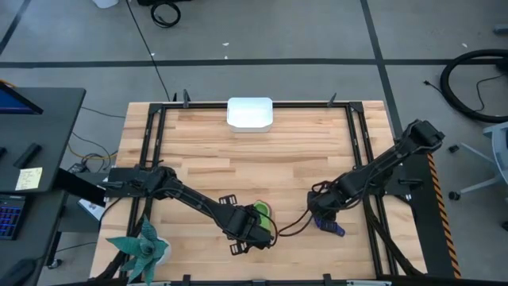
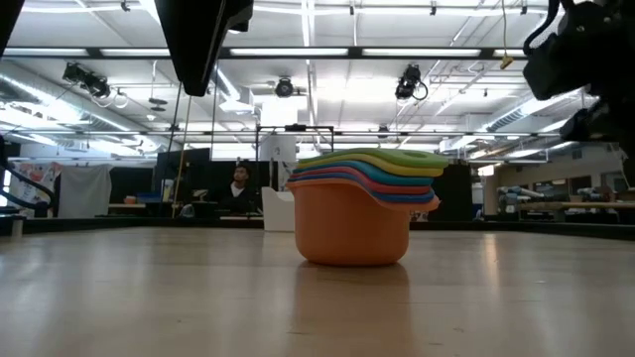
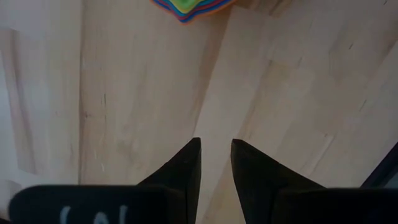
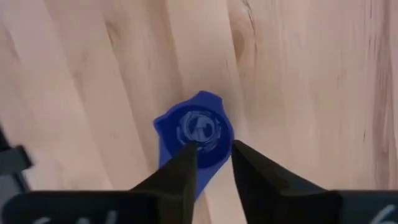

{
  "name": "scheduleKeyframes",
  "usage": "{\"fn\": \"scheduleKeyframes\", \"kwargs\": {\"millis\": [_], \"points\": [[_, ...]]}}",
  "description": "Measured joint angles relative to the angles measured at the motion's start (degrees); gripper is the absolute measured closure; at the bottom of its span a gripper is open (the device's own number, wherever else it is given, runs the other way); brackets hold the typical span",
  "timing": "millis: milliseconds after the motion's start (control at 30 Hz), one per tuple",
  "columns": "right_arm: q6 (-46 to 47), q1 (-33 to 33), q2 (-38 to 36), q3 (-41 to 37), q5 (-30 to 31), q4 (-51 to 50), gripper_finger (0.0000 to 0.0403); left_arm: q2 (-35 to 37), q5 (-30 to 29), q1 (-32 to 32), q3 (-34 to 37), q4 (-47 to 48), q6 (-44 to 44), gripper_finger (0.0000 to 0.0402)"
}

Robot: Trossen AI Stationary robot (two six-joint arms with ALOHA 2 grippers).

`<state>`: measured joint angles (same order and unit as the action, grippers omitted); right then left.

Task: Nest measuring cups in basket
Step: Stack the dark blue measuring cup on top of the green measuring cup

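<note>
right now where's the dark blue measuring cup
The dark blue cup lies on the wooden table at its near right, directly under the right gripper, apart from the nested stack of cups by the left gripper.

high: straight down, far | low: table-level, near cup stack (image 2: 362, 203) | wrists: close on table (image 3: 124, 93)

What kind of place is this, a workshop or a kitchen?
Probably a robotics lab in a large open hall: two dark arms work over a framed wooden table, ceiling lights and rigging run overhead, and a person sits at desks beyond.
</note>
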<state>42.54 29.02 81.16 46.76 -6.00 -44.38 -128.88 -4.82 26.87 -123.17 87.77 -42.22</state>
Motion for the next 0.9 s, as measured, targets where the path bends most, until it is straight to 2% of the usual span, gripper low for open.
{"fn": "scheduleKeyframes", "kwargs": {"millis": [200,500,633,800,900], "points": [[-6.6,0.0,4.8,0.0,0.1,0.0,0.0254,0.0,0.0,0.0,0.0,0.0,0.0,0.0308],[-14.0,-0.1,14.4,0.5,0.0,-0.3,0.0254,0.0,0.2,0.0,0.0,0.0,1.4,0.0308],[-16.4,-0.2,15.5,0.7,-0.6,-0.5,0.0287,0.0,0.2,0.0,0.0,0.0,1.7,0.0308],[-15.4,-1.7,12.7,0.1,-2.1,1.2,0.0384,0.0,0.2,0.0,0.0,0.5,2.5,0.0308],[-11.8,-3.0,10.9,-0.1,-1.0,1.2,0.0387,0.0,0.0,-0.1,0.0,2.3,0.8,0.0308]]}}
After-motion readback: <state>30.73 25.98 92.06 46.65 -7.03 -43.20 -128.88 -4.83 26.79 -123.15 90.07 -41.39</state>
